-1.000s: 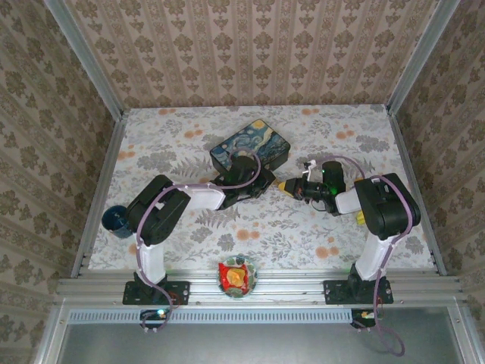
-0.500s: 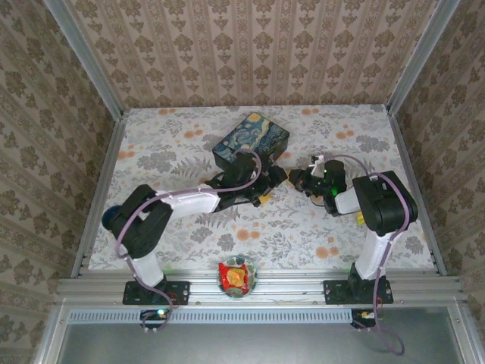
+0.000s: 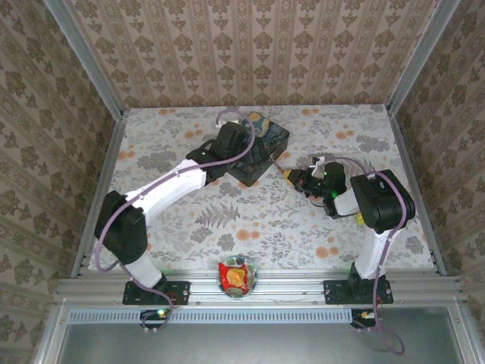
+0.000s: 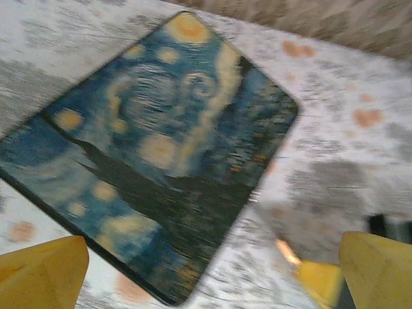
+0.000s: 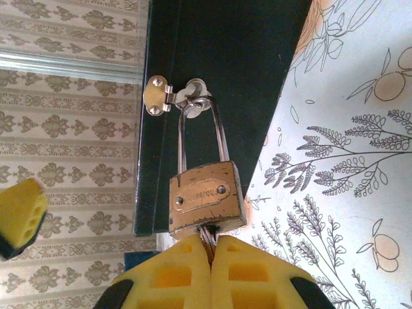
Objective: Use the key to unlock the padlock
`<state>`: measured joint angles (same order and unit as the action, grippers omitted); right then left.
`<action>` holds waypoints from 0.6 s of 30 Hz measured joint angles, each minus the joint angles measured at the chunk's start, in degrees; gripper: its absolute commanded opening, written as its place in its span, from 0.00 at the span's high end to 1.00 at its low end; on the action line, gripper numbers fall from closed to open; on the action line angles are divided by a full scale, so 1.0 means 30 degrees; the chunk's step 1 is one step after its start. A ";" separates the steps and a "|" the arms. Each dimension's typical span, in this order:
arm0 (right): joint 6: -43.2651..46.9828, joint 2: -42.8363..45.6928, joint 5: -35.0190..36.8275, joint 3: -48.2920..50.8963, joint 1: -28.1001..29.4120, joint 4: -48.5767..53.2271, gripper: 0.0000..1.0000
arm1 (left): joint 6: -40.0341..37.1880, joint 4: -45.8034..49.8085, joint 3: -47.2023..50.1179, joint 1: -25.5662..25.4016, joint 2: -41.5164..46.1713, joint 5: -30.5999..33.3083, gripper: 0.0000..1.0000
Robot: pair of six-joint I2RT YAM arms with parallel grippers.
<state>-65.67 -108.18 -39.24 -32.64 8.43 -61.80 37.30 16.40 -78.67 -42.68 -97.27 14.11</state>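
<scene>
Right gripper [image 5: 211, 250] has its two yellow fingers [image 5: 174, 277] pressed tight together, and they pinch the key [image 5: 206, 235]. I think it is the key, but only a thin silver bit peeks out, so it is hard to be sure. Right at the fingertips, touching that silver bit, is the padlock [image 5: 205, 199]. It is small and brass coloured, and its bottom end faces the gripper. Its thin silver shackle [image 5: 201, 138] points away from the gripper and goes through the little latch [image 5: 174, 96] on the dark side of the painted tin [image 5: 219, 58]. The shackle looks pushed down into the lock.

Seen from above, the right gripper [image 3: 294, 177] sits just beside the middle of one side of the tin, low over the flowery table [image 3: 227, 220]. The padlock [image 3: 285, 173] is between the gripper and the tin.

The left gripper [image 3: 250, 155] hangs over the tin. In its own camera, the left gripper [image 4: 212, 264] has its yellow fingers [image 4: 42, 277] wide apart with nothing between them. The blue and yellow starry lid is right under it, and the picture is blurry.
</scene>
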 measured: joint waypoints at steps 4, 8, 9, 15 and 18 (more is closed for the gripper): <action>-0.1559 -0.0255 0.0510 0.0007 0.0102 -0.0816 1.00 | -0.1756 0.1151 -0.0984 0.0007 -0.2565 0.1311 0.00; -0.3861 -0.1523 0.1056 0.0029 0.0240 -0.2645 1.00 | -0.2397 0.2076 -0.1020 -0.0007 -0.3687 0.1625 0.00; -0.4269 -0.1705 0.1173 0.0029 0.0328 -0.2885 1.00 | -0.2470 0.2178 -0.1020 -0.0007 -0.3687 0.1734 0.00; -0.5479 -0.1821 0.1894 0.0029 0.1166 -0.3410 1.00 | -0.2004 0.2208 -0.0641 -0.0029 -0.3351 0.1880 0.07; -0.5238 -0.1814 0.2069 0.0029 0.1450 -0.3293 1.00 | -0.0459 0.1086 0.1384 -0.0073 -0.1515 0.0656 0.16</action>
<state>-81.38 -113.62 -33.04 -32.56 12.78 -71.68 35.92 19.66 -74.52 -42.89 -101.82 16.08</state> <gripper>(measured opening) 0.061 0.866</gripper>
